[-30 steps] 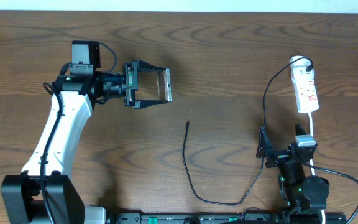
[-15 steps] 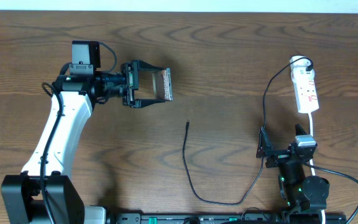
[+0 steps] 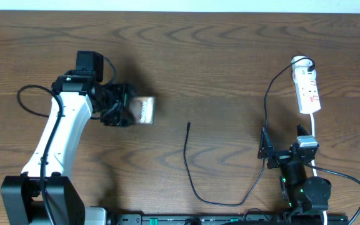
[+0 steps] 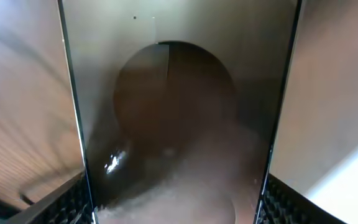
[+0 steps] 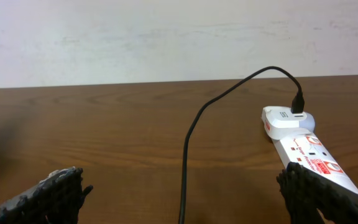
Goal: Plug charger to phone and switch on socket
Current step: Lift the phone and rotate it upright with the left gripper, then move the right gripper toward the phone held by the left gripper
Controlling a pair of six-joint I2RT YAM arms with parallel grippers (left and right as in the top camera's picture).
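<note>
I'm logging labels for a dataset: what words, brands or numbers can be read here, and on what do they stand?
Nothing can be read clearly in any view.
On the socket: red marks and small print, too blurred to read.
On the phone: a dark, reflective screen with no legible words.

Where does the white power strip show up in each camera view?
Overhead: the socket lies near the right edge, upper half.
Left wrist: not in it; the phone fills the view.
Right wrist: the socket sits lower right.
Shared landmark: the charger cable arching up to its plug end.
</note>
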